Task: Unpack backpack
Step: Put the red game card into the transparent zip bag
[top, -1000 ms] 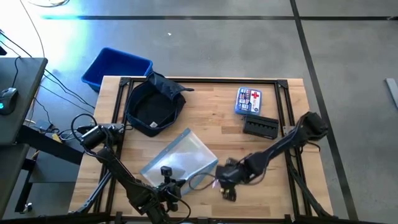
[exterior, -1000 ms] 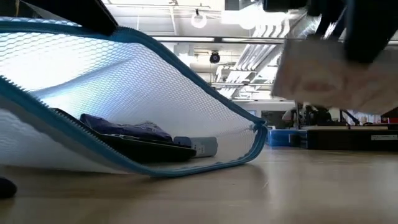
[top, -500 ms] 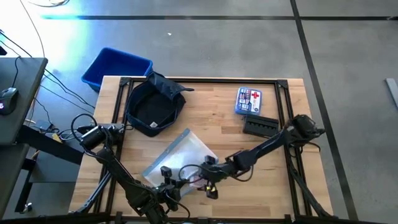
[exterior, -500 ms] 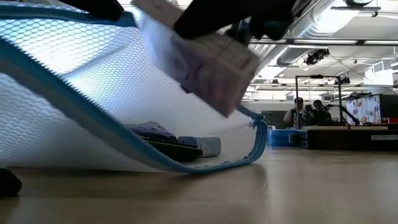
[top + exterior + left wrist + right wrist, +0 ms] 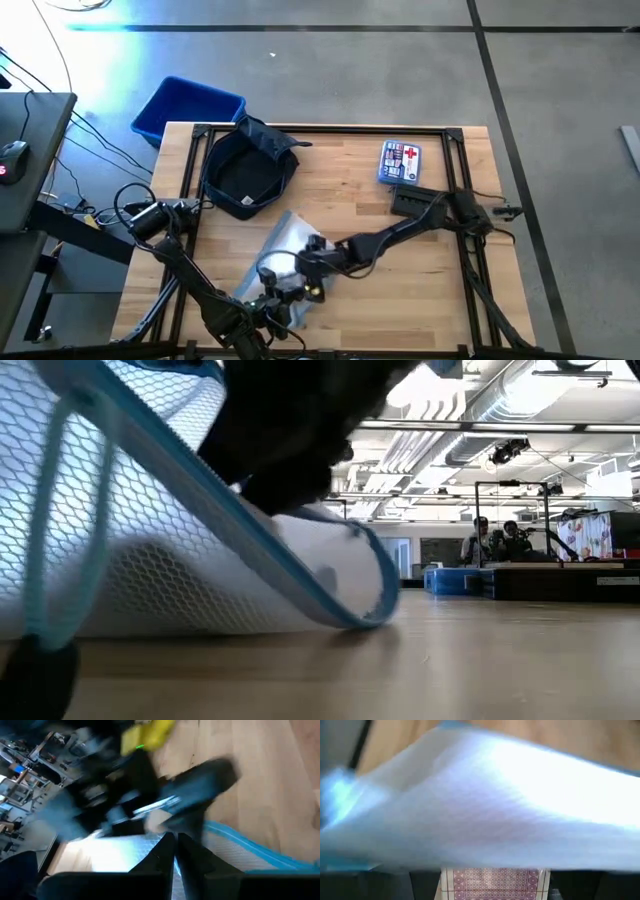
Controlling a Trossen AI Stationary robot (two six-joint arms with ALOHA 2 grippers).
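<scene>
R gripper (image 5: 312,262) is reaching across the tabletop (image 5: 420,260) into the mouth of the clear mesh pouch (image 5: 285,245) w/ blue zipper edge, near the front-left. R wrist view: fingers spread wide around a box w/ red patterned back, looks like a card deck (image 5: 492,884); pouch mesh (image 5: 485,805) fills the rest of that view. So R = gripping the deck, not empty.

L gripper (image 5: 270,300) sits at the pouch's near edge, front of tabletop. L wrist view: fingers (image 5: 162,855) closed together, pinching the pouch's blue-trimmed edge (image 5: 250,845); R arm is a dark blur just beyond.

Low view: pouch (image 5: 150,530) lifted and bowed, zipper rim curling down to the wood, dark arm mass (image 5: 290,430) at its opening. Contents not visible in this view.

Backpack (image 5: 248,170): dark navy, back-left of tabletop, lying open w/ dark lining up, well apart from both grippers, nothing touching it.

Other stuff:
- blue bin (image 5: 187,108) on the floor off the back-left corner, just beside the backpack
- first aid kit box (image 5: 400,161), red cross, back-right
- black rectangular item (image 5: 412,203) just in front of it, R arm passing over/near it
- ppl in the room far behind, low view (image 5: 495,538), not near the rig
</scene>
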